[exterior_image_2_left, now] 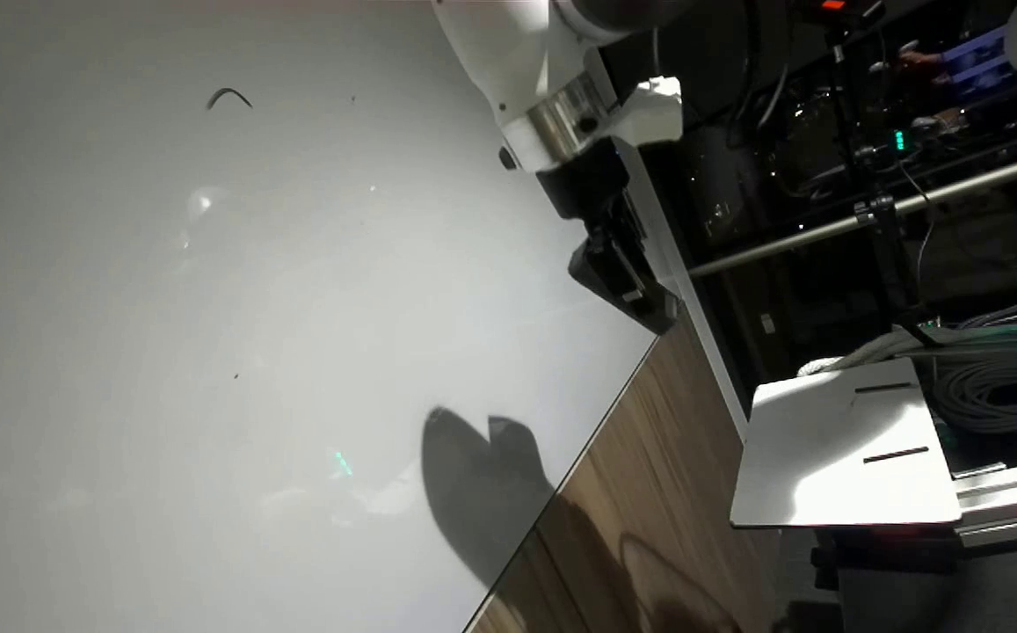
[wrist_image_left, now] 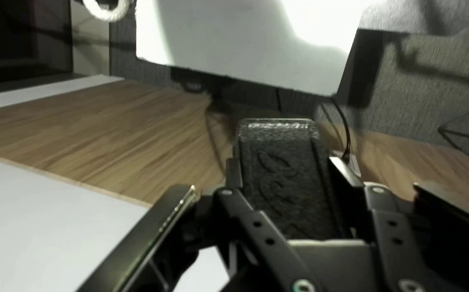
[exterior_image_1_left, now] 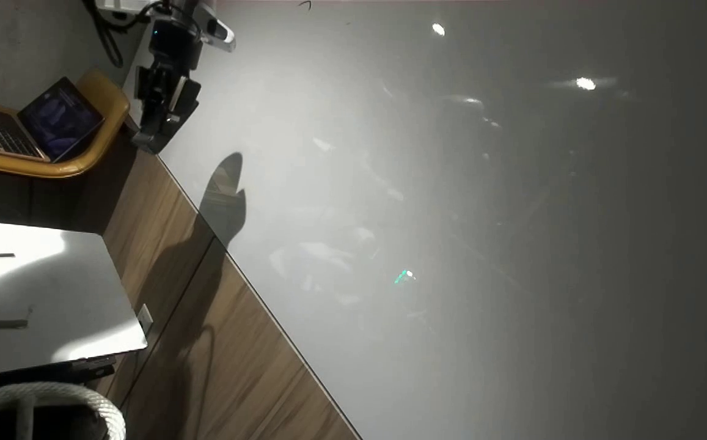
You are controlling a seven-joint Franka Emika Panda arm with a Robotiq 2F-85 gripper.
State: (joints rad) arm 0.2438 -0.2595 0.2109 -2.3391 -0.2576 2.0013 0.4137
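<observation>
A black block (wrist_image_left: 283,174) with raised lettering on its face, much like a board eraser, sits between the fingers of my gripper (wrist_image_left: 289,172) in the wrist view. The jaws are shut on its two long sides, and its far end sticks out past the fingertips. In an exterior view, the gripper (exterior_image_1_left: 167,101) hangs at the upper left with the block (exterior_image_1_left: 153,140) pointing down. The gripper (exterior_image_2_left: 621,255) also shows by the edge of a large white glossy board (exterior_image_2_left: 297,308). The block touches neither the board nor the wood-grain panel (exterior_image_2_left: 649,422).
The board meets the panel along a slanting seam. A pale flat plate (exterior_image_2_left: 842,448) with two slots stands nearby. A yellow chair (exterior_image_1_left: 99,104) bears an open laptop (exterior_image_1_left: 60,119). A white rope (exterior_image_1_left: 102,403), coiled cables (exterior_image_2_left: 1000,387) and a metal rail (exterior_image_2_left: 789,242) are around.
</observation>
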